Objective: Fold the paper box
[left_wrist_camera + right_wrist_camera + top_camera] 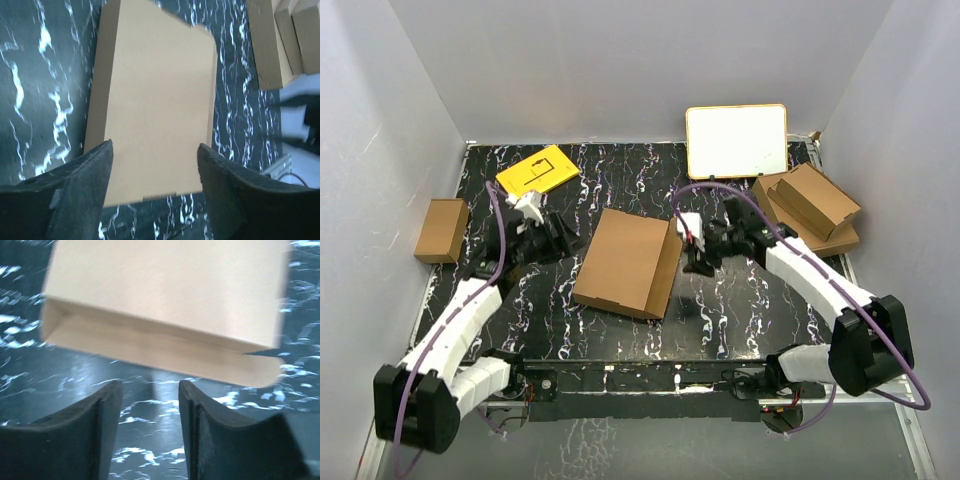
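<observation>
Cardboard paper box (625, 262) is laid on the dark marbled tabletop (620, 185) | left tool (560, 240) is held open and empty just left of the box | right tool (698, 262) is held open and empty just right of the box

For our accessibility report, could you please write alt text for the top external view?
A shallow brown paper box lies in the middle of the black marbled table, its right flap lying low out to the side, between the open left end effector and right end effector. Around it: a yellow card, a whiteboard, a small cardboard box and stacked cardboard mailers.
</observation>
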{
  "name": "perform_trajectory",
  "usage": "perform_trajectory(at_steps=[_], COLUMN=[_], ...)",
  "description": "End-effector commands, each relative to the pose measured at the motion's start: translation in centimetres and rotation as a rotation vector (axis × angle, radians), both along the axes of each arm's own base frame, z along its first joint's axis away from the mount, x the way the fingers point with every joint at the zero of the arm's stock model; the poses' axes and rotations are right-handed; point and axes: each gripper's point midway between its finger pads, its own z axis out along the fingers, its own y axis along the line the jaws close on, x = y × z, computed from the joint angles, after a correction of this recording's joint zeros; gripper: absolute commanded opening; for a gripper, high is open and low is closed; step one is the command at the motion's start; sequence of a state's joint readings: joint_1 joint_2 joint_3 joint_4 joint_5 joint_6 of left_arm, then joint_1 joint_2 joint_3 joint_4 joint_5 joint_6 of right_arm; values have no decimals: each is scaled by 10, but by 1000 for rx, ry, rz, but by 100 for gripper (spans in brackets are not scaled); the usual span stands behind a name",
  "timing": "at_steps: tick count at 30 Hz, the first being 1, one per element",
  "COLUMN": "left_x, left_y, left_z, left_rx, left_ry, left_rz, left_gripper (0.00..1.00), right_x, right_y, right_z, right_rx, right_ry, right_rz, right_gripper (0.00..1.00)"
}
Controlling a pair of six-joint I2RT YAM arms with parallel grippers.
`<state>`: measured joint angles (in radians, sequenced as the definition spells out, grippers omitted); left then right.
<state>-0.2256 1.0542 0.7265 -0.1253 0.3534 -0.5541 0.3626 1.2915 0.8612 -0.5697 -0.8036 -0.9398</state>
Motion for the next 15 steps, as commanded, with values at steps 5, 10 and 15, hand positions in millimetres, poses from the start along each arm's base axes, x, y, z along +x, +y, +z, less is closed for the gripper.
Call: perform_trajectory(at_steps=[5,10,15], left_x=[-90,-107,-105], left_y=[-2,-13,-13], left_z=[-43,-68,-95], left_rx=[-121,-207,-150], left_ry=[238,362,449], left_rz=[-19,-17,9], left_gripper=[36,15,12], right_x=[139,195,216], right_y=[3,12,18], right_z=[46,9,-17], right_rx=[-4,-88,-134], right_ry=[-130,-22,46], right_rz=[-302,-361,-361], right_gripper=[38,16,12])
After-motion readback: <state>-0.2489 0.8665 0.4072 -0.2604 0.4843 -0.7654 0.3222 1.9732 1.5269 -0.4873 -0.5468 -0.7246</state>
